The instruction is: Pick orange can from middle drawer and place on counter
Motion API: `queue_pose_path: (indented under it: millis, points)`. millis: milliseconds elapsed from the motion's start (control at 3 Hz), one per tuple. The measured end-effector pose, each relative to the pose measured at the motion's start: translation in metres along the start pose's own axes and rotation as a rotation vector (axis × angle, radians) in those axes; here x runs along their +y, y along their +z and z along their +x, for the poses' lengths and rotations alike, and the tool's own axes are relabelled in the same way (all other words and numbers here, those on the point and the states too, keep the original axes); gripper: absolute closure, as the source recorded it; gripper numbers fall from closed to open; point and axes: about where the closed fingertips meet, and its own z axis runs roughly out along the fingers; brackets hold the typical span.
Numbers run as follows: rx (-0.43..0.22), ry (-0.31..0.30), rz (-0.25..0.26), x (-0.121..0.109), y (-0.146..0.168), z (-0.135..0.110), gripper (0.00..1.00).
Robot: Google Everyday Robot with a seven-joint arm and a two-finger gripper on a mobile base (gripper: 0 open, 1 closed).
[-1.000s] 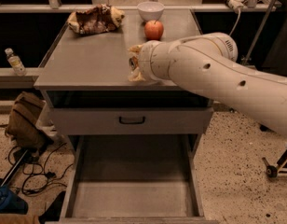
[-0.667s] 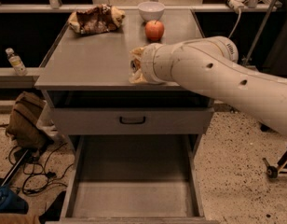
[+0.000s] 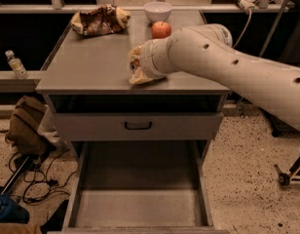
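Observation:
My gripper (image 3: 135, 67) is at the end of the thick cream arm, low over the front middle of the counter (image 3: 91, 67). It is shut on the orange can (image 3: 134, 62). Only a small orange-gold patch of the can shows between the gripper parts, at or just above the counter top. The middle drawer (image 3: 140, 208) is pulled out below, and its bare grey floor holds nothing. The arm reaches in from the right and hides part of the counter's right side.
A red-orange apple (image 3: 161, 29), a white bowl (image 3: 157, 10) and a brown wrinkly snack bag (image 3: 99, 19) sit at the counter's back. The shut drawer front with a black handle (image 3: 138, 126) is above the open drawer. A bag and cables (image 3: 28, 130) lie on the floor at the left.
The gripper has shifted slightly left and down toward the counter. Nothing else has moved.

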Motion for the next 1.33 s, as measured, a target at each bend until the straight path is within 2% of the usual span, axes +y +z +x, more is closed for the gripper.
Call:
queue_pose_path:
  millis: [333, 667, 1000, 1333]
  points:
    - [-0.015, 0.013, -0.039, 0.001, 0.015, 0.003, 1.0]
    - [-0.038, 0.041, -0.057, 0.013, 0.025, 0.007, 1.0]
    - [-0.039, 0.041, -0.057, 0.013, 0.025, 0.007, 1.0]
    - [-0.039, 0.041, -0.058, 0.013, 0.025, 0.007, 0.8]
